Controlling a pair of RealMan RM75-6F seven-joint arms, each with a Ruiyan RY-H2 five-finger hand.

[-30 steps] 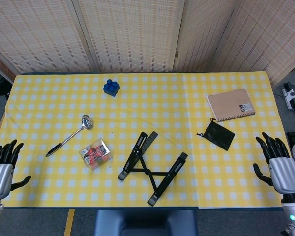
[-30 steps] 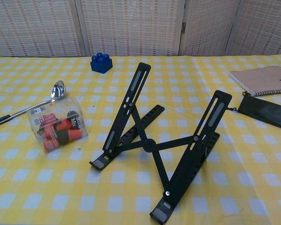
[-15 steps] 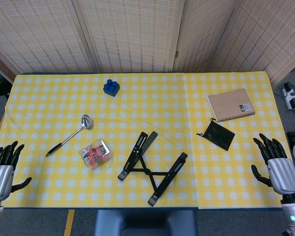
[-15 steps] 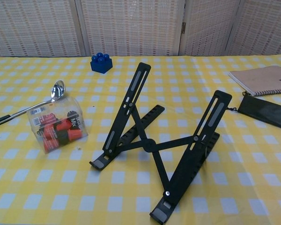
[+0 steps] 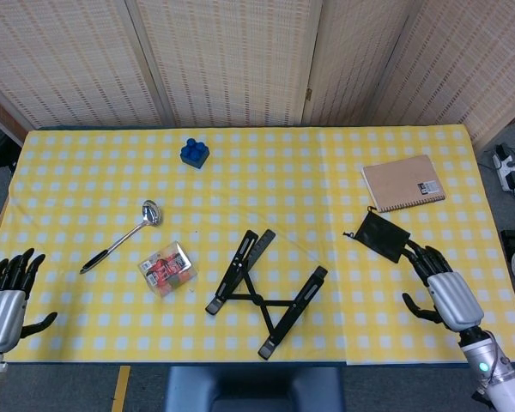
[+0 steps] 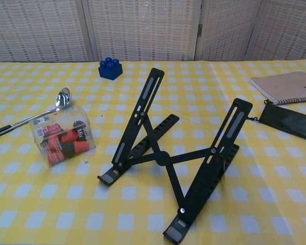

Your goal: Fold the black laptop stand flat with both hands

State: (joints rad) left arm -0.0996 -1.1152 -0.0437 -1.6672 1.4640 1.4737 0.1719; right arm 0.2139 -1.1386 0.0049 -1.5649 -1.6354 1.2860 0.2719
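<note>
Yellow checked tablecloth (image 5: 86, 172): laptop stand (image 5: 266, 292) stands fully unfolded at six o'clock; my left hand (image 5: 4, 300) and right hand (image 5: 442, 287) hover spread, empty.

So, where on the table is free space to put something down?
The widest bare cloth lies between the blue block and the notebook, behind the laptop stand. The far left corner, behind the ladle, is bare too. The table is crowded by the snack box and by the black pouch near the right hand.

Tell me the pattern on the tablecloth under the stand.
Yellow and white checks. The tablecloth shows best in the chest view, around the laptop stand.
</note>
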